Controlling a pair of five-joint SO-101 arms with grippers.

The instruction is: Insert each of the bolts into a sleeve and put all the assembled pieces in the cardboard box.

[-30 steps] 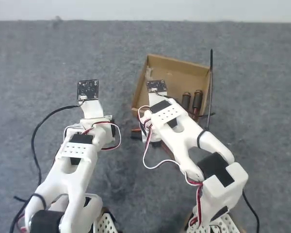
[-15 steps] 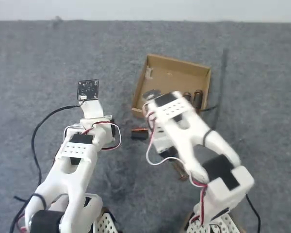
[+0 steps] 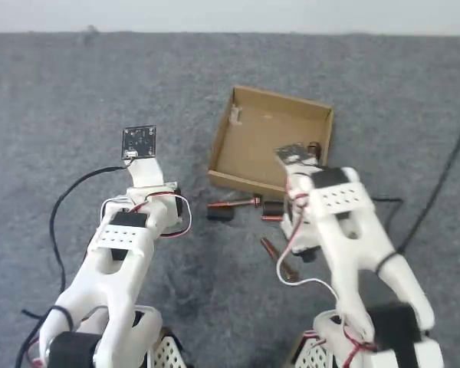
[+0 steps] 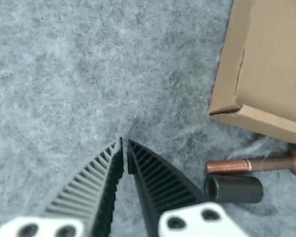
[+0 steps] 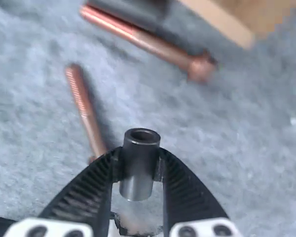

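Your right gripper (image 5: 139, 160) is pinching a black sleeve (image 5: 140, 170) between its 2 ribbed fingers. The sleeve stands upright in the grip, open bore toward the wrist camera, over the grey felt surface (image 5: 251, 148). Just beyond it lie 2 copper bolts, well apart from each other: a shorter one (image 5: 86, 113) close beside the gripper, and a longer one (image 5: 148, 44) with its rounded head showing. A second black sleeve (image 5: 130, 7) rests against the longer bolt, and a corner of the cardboard box (image 5: 222, 22) lies just past them.

In the high view the right arm (image 3: 337, 211) sits at the lower right of the frame, its wrist overlapping the near right corner of the box, which fills the upper middle. Below the box's near wall, at mid-frame, a bolt (image 3: 235, 203) lies flat with a sleeve (image 3: 221, 214) just beside it, and another sleeve (image 3: 274, 208) sits to their right. A further bolt (image 3: 270, 248) lies lower down, next to the right arm.

Your left gripper (image 4: 125, 146) has its fingers pressed together, holding nothing, tips over bare felt. The left arm (image 3: 126, 230) is at the lower left of the high view, well apart from the box.
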